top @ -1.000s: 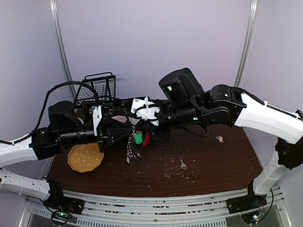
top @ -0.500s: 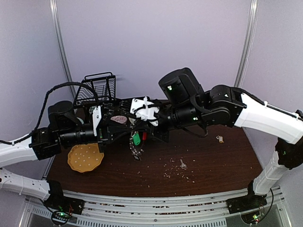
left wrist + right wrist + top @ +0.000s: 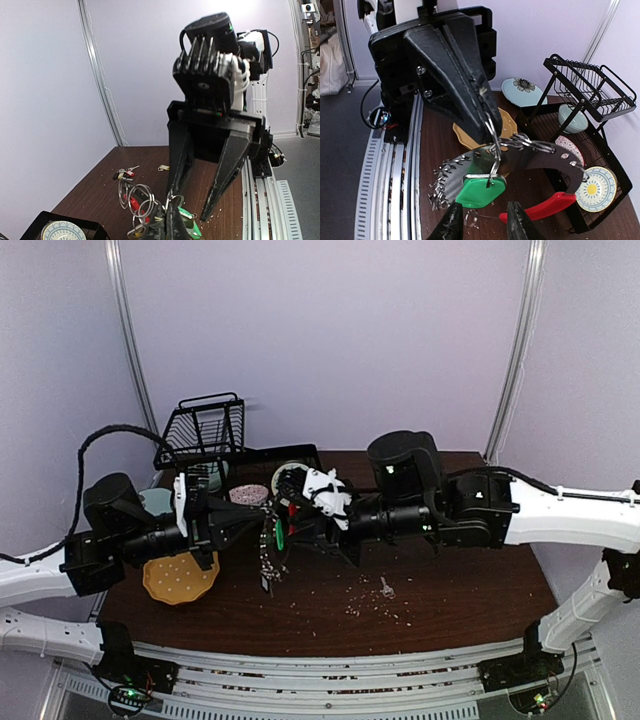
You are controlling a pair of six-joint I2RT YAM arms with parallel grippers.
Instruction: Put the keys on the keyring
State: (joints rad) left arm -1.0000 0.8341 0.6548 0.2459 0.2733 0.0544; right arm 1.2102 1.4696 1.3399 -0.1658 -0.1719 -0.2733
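My left gripper (image 3: 248, 527) is shut on a wire ring of the keyring (image 3: 270, 545), a silvery bunch of rings and chain with a curved red clip (image 3: 545, 207), held above the table. A green-headed key (image 3: 480, 190) hangs from that ring. The right gripper (image 3: 485, 226) faces it, open, its fingertips (image 3: 452, 225) just short of the green head, nothing between them. In the left wrist view the pinched ring (image 3: 172, 202) is at my shut fingertips (image 3: 167, 225). Loose keys (image 3: 125, 173) with a red tag and a small key (image 3: 163, 168) lie on the table; another silver key (image 3: 386, 587) lies front centre.
A black wire dish rack (image 3: 205, 430) stands at the back left, with patterned plates (image 3: 592, 190) on a black tray beside it. A yellow dotted plate (image 3: 180, 578) lies under the left arm. Crumbs (image 3: 365, 608) are scattered on the brown table (image 3: 450, 590).
The right gripper has opened and let go of the green-headed key, drawing back to the right. Both arms have dropped lower; the keyring now hangs from the left gripper alone.
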